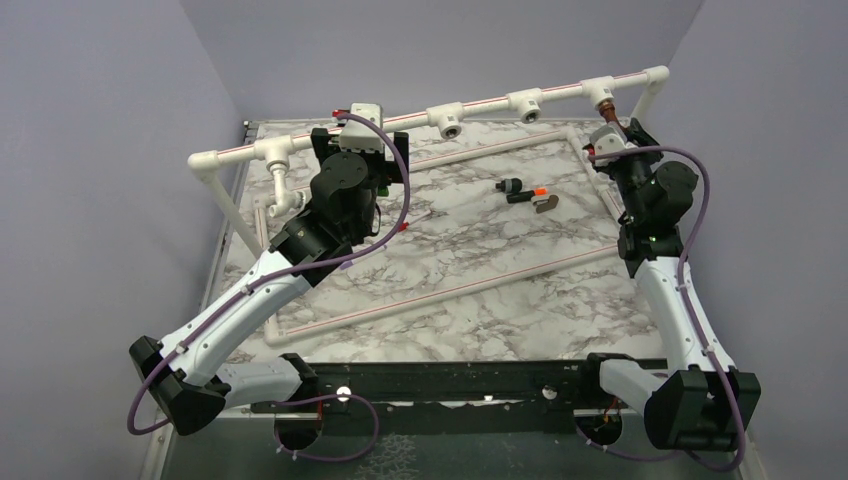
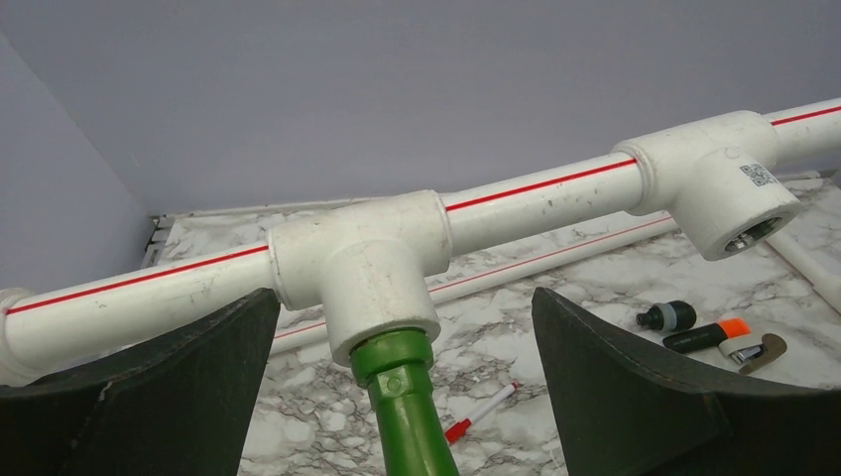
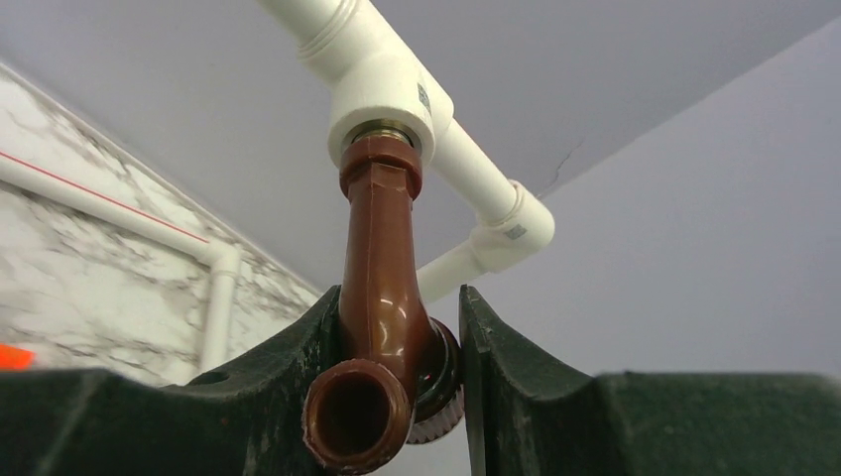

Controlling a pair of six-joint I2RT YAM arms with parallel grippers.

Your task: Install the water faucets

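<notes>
Black left gripper (image 2: 404, 337) has its fingers spread wide, one on each side of the green faucet (image 2: 405, 416), not touching it. Green faucet hangs under the white pipe rail (image 2: 540, 193), stem end seated in a T-fitting (image 2: 362, 273) socket toward the rail's left end. Right gripper (image 3: 397, 347) is clamped on the copper-brown faucet (image 3: 382, 248) near its spout mouth. That faucet's stem sits up in the T-fitting at the rail's right end (image 3: 387, 94), next to the corner elbow (image 3: 511, 233). Marble table (image 1: 470, 270) lies below the rail. Small black piece with orange tip (image 1: 525, 192) lies on the table in front of the rail's middle, well apart from both grippers. Grey wall (image 1: 440, 40) behind the rail.
</notes>
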